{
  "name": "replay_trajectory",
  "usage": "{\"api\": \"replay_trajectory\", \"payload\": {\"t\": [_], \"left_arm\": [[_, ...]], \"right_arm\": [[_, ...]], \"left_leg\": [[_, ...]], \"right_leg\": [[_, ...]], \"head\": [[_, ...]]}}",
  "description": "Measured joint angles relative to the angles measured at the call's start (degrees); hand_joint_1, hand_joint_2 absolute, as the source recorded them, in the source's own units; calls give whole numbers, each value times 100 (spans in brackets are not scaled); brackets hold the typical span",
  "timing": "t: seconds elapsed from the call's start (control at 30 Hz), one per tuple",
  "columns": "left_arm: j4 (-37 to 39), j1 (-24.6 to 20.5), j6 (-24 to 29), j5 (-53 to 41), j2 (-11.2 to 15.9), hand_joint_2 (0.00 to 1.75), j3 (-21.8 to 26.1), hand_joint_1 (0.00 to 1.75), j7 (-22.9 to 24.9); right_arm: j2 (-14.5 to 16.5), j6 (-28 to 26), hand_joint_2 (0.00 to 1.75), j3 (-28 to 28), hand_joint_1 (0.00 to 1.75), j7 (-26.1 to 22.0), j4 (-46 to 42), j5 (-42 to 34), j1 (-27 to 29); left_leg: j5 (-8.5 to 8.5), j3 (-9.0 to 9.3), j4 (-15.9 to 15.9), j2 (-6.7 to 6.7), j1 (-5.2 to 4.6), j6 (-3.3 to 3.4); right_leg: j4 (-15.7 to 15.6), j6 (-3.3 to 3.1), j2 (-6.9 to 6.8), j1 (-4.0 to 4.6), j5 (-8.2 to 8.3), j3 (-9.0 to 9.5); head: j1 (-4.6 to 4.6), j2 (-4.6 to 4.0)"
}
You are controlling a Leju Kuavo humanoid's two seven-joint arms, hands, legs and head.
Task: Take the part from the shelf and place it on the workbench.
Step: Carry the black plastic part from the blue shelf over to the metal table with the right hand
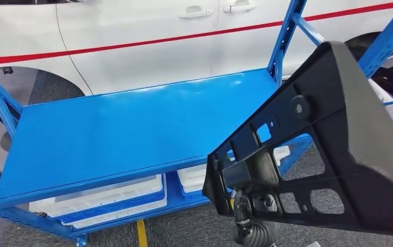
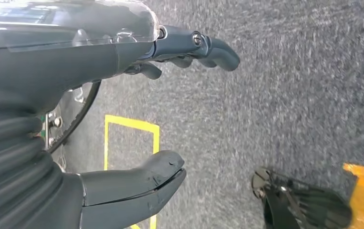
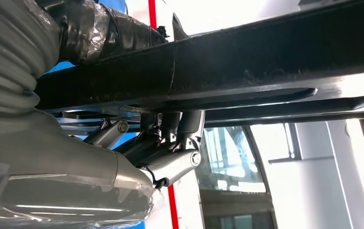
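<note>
A large black plastic part (image 1: 338, 139), a flat bracket with several cut-out windows, hangs in the air at the right of the head view, off the shelf. My right hand (image 1: 248, 193) grips its lower left edge from below. In the right wrist view the part (image 3: 247, 62) runs as a dark bar across the picture, with my right hand's fingers (image 3: 170, 138) wrapped up against it. My left hand (image 2: 170, 114) hangs over grey carpet with thumb and fingers apart and nothing between them.
The blue shelf board (image 1: 132, 128) in front of me is bare, framed by blue uprights (image 1: 287, 31). White bins (image 1: 112, 198) sit on the level beneath. A white car with a red stripe (image 1: 148, 41) stands behind. Yellow floor tape (image 2: 132, 129) marks the carpet.
</note>
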Motion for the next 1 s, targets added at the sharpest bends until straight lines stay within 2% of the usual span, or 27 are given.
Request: {"api": "replay_trajectory", "payload": {"t": [0.07,0.1,0.13,0.17,0.2,0.23,0.27,0.3,0.33,0.4,0.43,0.47,0.53,0.57,0.6,0.63,0.67,0.7,0.73,0.77,0.8,0.83,0.87,0.9,0.93,0.97,1.0], "left_arm": [[0,16,8,21,-1,175,43,0,-4],[0,20,11,27,-1,175,62,0,-5],[1,19,13,31,-3,175,76,0,-6],[1,14,15,32,-6,175,86,0,-7],[1,8,17,33,-10,175,96,0,-7],[1,1,20,33,-12,175,104,0,-7],[0,-3,23,35,-14,175,112,0,-7],[-1,-9,28,37,-16,175,120,0,-8],[-2,-16,32,39,-16,175,127,0,-8],[-2,-26,37,46,-19,175,153,0,-7],[-2,-27,37,48,-18,175,173,0,-4],[-2,-21,38,49,-19,175,191,0,-1],[-2,0,39,47,-22,175,214,0,9],[-2,9,39,44,-23,175,219,0,13],[-2,15,38,39,-20,175,223,0,16],[-2,14,38,35,-16,175,226,0,16],[-2,11,37,31,-13,175,228,0,18],[-2,6,36,30,-11,175,228,0,18],[-3,-1,36,30,-4,175,228,0,19],[-3,-5,33,29,3,175,228,0,19],[-3,-8,30,27,9,175,228,0,18],[-3,-11,27,22,15,175,228,0,18],[-3,-17,22,16,15,175,228,0,16],[-2,-22,16,8,8,175,228,0,15],[-1,-31,9,0,6,175,228,0,14],[-1,-36,3,-6,5,175,228,0,13],[-1,-34,-2,-10,4,175,228,0,12]], "right_arm": [[25,59,175,-53,175,0,-2,-3,47],[39,88,175,-84,175,0,-2,-7,76],[55,118,175,-118,175,0,-2,-14,108],[72,149,175,-153,175,0,-2,-23,137],[88,174,175,-184,175,0,-2,-34,160],[106,199,175,-212,175,0,-4,-42,175],[127,232,175,-237,175,0,-12,-49,185],[153,274,175,-265,175,0,-25,-62,197],[187,327,175,-299,175,0,-44,-81,210],[265,453,175,-386,175,0,-76,-127,244],[305,520,175,-431,175,0,-85,-146,257],[349,589,175,-475,175,0,-87,-166,264],[435,708,175,-555,175,0,-88,-202,270],[471,749,175,-591,175,0,-86,-214,270],[497,779,175,-624,175,0,-83,-216,272],[521,803,175,-655,175,0,-77,-217,273],[542,824,175,-683,175,0,-71,-217,275],[562,838,175,-706,175,0,-66,-217,276],[581,846,175,-725,175,0,-63,-217,276],[598,852,175,-741,175,0,-62,-216,273],[613,861,175,-751,175,1,-62,-216,270],[628,880,175,-761,175,1,-61,-215,269],[643,904,175,-768,175,1,-60,-215,269],[657,929,175,-776,175,1,-59,-215,273],[668,953,175,-789,175,1,-56,-215,281],[678,967,175,-801,175,1,-53,-215,286],[684,976,175,-813,175,1,-46,-215,288]], "left_leg": [[97,-139,11,148,-3,18],[143,-212,30,226,-2,7],[184,-291,60,300,2,-7],[218,-374,104,366,11,-26],[242,-455,162,427,22,-49],[255,-540,234,480,22,-78],[266,-606,307,524,22,-111],[281,-650,364,567,12,-151],[301,-674,398,608,2,-192],[349,-693,411,682,14,-276],[295,-722,446,636,31,-315],[134,-772,563,525,45,-345],[-426,-920,1093,218,52,-367],[-682,-984,1439,125,47,-357],[-816,-1010,1722,84,37,-338],[-811,-967,1858,68,22,-307],[-690,-838,1803,54,0,-260],[-518,-625,1566,16,-28,-196],[-379,-344,1182,-101,-63,-110],[-316,-60,751,-247,-91,-28],[-312,154,401,-377,-112,21],[-340,281,167,-466,-132,48],[-343,321,58,-459,-145,46],[-297,299,11,-392,-129,36],[-230,262,-24,-309,-116,44],[-153,217,-62,-219,-96,64],[-77,156,-97,-123,-76,80]], "right_leg": [[710,63,-126,-33,-526,-173],[1005,100,-152,-57,-606,-206],[1157,135,-172,-83,-543,-171],[1118,166,-197,-110,-374,-47],[885,196,-250,-136,-190,178],[501,227,-363,-151,-118,469],[100,221,-471,-139,-136,743],[-212,190,-564,-120,-208,928],[-393,140,-614,-95,-292,1011],[-440,-9,-547,-76,-265,943],[-443,-77,-503,-76,-211,888],[-451,-144,-454,-78,-147,820],[-455,-234,-343,-61,-7,658],[-451,-257,-274,-41,61,573],[-445,-271,-204,-16,128,490],[-435,-279,-132,10,193,408],[-423,-282,-59,35,257,329],[-414,-284,13,57,320,256],[-405,-283,78,66,383,194],[-399,-273,141,80,442,143],[-400,-255,196,79,504,104],[-409,-226,252,67,567,77],[-429,-188,315,61,633,59],[-447,-149,383,53,698,40],[-436,-115,387,59,686,4],[-357,-89,320,69,561,-47],[-186,-62,202,73,325,-112]], "head": [[-1,1],[1,1],[0,1],[-1,1],[0,0],[0,0],[-1,0],[-1,0],[-2,0],[-1,0],[-2,1],[-2,1],[-5,1],[-6,1],[-5,1],[-5,1],[-6,1],[-6,1],[-4,1],[-4,1],[-2,1],[-3,1],[-3,0],[-3,1],[-2,1],[2,1],[6,1]]}}
